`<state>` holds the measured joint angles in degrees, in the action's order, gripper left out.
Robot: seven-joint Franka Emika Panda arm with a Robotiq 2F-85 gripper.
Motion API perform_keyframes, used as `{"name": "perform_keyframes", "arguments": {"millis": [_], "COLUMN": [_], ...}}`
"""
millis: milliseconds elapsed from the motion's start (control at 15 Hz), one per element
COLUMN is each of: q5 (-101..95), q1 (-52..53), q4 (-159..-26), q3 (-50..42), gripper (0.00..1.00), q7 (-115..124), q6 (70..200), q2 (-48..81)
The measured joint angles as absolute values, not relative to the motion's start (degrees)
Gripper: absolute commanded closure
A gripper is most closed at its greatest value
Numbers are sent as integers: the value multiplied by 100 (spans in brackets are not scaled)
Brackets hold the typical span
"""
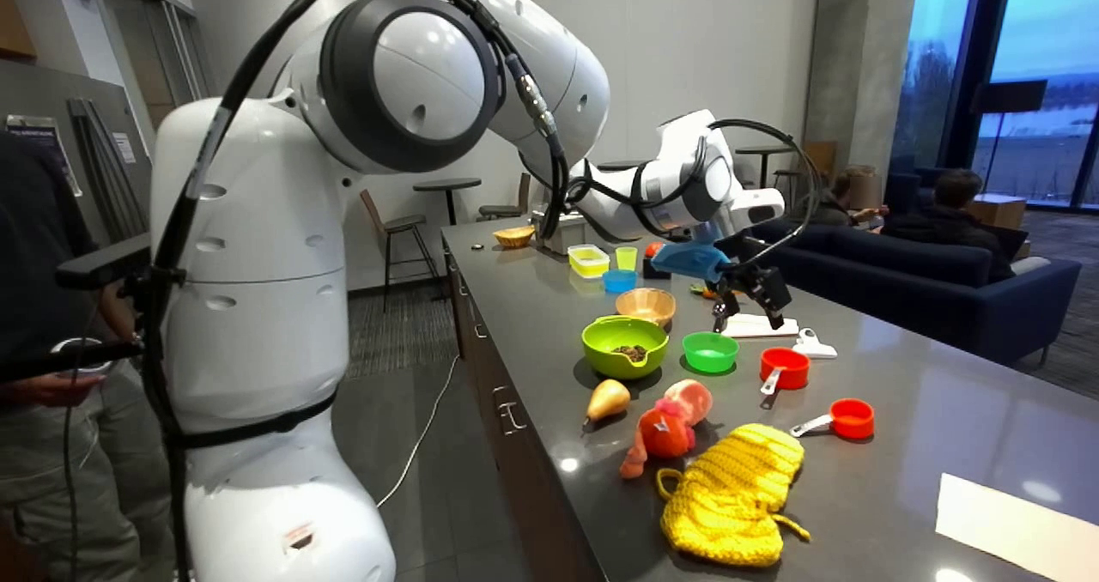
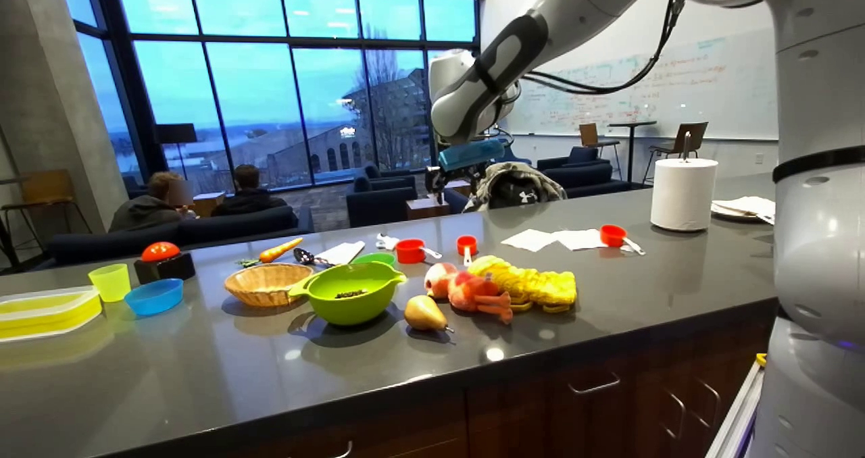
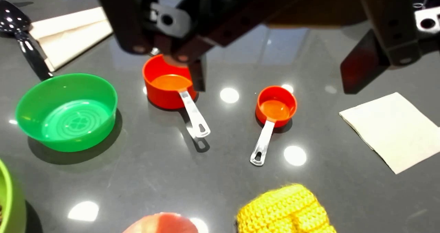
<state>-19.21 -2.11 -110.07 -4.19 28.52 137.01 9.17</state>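
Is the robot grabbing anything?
No, in the wrist view the gripper is wide open with nothing gripped between its fingers.

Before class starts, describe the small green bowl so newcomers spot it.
On the grey counter, find the large lime-green bowl. Between it and a red measuring cup sits the small green bowl: a deeper green, without its neighbours' spout or handle.

Shared lounge with a kitchen-style desk (image 2: 189,377). Tall windows (image 2: 250,93), sofas (image 1: 884,281), seated people (image 1: 949,232), a floor lamp (image 1: 1011,96) and high tables (image 1: 447,184) with chairs (image 1: 403,221) mark a common room; drawers (image 2: 540,384) and a paper roll (image 2: 684,194) suit a kitchenette. The whiteboard (image 2: 730,107) bears writing (image 2: 682,59) too small to read, so office or campus cannot be told.
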Motion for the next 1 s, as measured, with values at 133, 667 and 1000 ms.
{"name": "perform_keyframes", "arguments": {"millis": [133, 667, 1000], "q5": [-1926, -1925, -1899], "q1": [-213, -177, -146], "q4": [-10932, -10792, -10791], "q3": [-549, -789, -814], "gripper": [0, 0, 0], "q7": [2880, 2994, 2997], "q6": [13784, 14077, 14082], "q2": [1122, 1556, 1600]}}
